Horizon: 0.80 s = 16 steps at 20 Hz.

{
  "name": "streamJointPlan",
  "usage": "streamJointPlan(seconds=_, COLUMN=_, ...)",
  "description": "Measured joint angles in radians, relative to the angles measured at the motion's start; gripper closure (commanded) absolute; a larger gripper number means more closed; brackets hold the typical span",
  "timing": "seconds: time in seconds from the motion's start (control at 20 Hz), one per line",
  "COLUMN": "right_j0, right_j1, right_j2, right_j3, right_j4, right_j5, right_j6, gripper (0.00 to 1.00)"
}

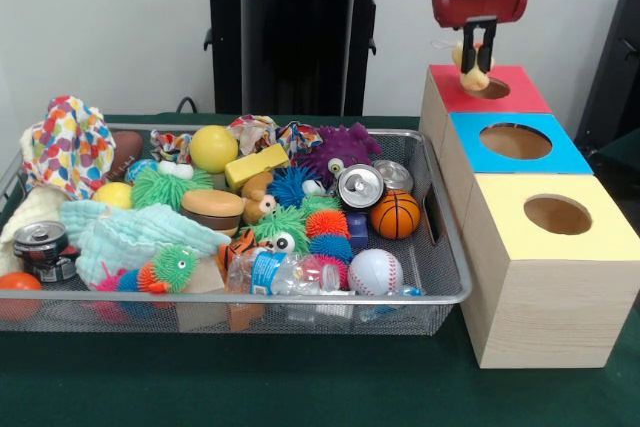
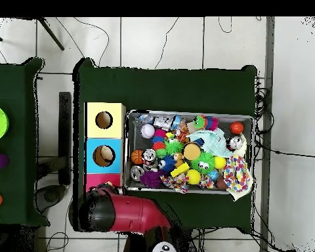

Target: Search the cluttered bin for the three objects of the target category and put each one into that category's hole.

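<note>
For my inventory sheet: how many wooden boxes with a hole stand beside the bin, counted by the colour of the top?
Red-topped box: 1
Blue-topped box: 1
Yellow-topped box: 1
Total: 3

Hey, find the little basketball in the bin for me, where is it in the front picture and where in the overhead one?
Front view: the basketball lies at the bin's right end, just below the two cans and nearest the boxes.
Overhead view: the basketball sits at the bin's left end, beside the blue-topped box.
Shared landmark: the blue-topped box, the middle of the three.
</note>
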State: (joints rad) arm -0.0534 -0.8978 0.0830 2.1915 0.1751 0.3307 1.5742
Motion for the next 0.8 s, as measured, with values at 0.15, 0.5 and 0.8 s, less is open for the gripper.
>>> streamJointPlan(seconds=0.15, right_j0=-0.009, right_j1=0.008, right_j2=0.005, right_j3=0.001, right_j4=0.000, right_j5=0.000, right_j6=0.000, gripper=1.00)
streamJointPlan(seconds=0.5, right_j0=-0.020, right_j1=0.022, right_j2=0.021, right_j3=0.002, right_j4=0.000, right_j5=-0.002, right_j6=0.000, gripper=1.00)
streamJointPlan(seconds=0.8, right_j0=-0.028, right_j1=0.022, right_j2=0.037, right_j3=0.009, right_j4=0.000, right_j5=-0.026, right_j6=0.000, gripper=1.00)
